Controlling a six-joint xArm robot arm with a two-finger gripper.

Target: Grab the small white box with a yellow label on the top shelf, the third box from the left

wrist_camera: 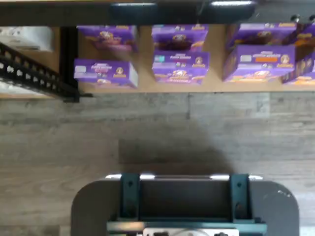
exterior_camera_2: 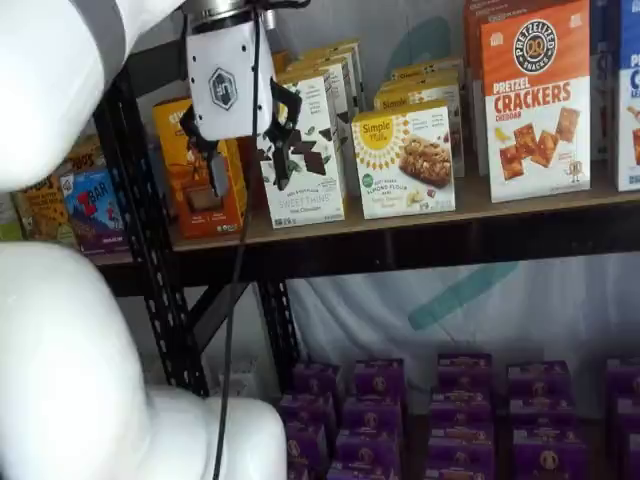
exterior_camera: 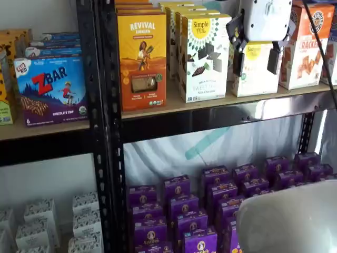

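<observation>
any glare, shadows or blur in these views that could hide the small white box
In the wrist view, soft focus, a dark shadow on the floor, and the box not in frame. In a shelf view the gripper partly covers the small white box, with glare on the top shelf rail. In a shelf view the box shows clear.

In a shelf view the claw (exterior_camera: 258, 60) covers part of the small white box (exterior_camera: 254, 79). The orange cracker box (exterior_camera: 308, 45) is cut by the picture's edge. The purple boxes (wrist_camera: 179, 66) in the wrist view are blurred, their lettering unreadable.
</observation>
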